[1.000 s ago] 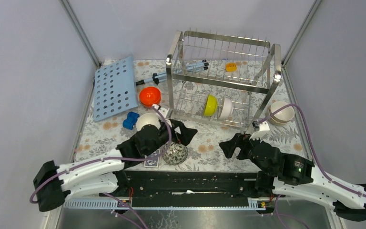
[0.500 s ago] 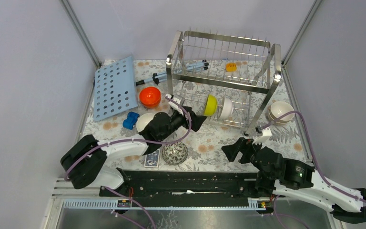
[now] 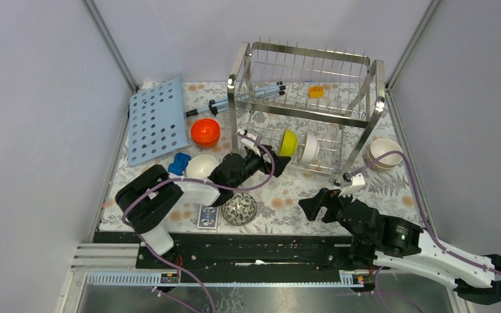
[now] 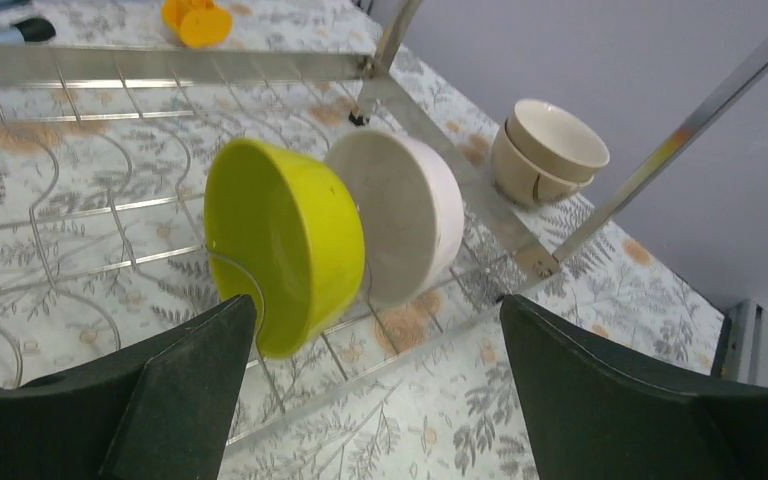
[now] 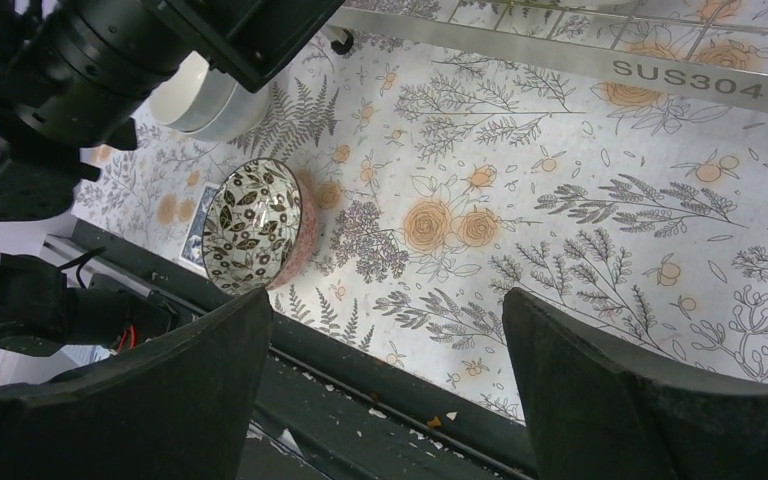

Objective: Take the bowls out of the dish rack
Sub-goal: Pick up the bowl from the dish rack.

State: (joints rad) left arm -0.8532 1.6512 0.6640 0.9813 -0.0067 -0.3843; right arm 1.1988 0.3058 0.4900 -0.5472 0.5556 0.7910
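Yellow bowl (image 4: 290, 255) on edge in the lower tier of the dish rack (image 3: 303, 113), white bowl (image 4: 405, 230) just beside. Looks light, stiff, slick (my guess); I'd pinch its rim. Left gripper (image 4: 375, 330) gapes before it; right gripper (image 3: 313, 203) open, empty, well apart.

- We see a floral-covered table (image 3: 287, 195) carrying the dish rack (image 3: 300, 112) at upper centre.
- Upper left: a light-blue perforated board (image 3: 158, 120), with an orange bowl (image 3: 205, 132) beside it.
- Lower centre-left: a white bowl (image 3: 200, 167), a patterned bowl (image 3: 239, 210), a blue card (image 3: 207, 218).
- Right: stacked beige bowls (image 3: 383, 154).
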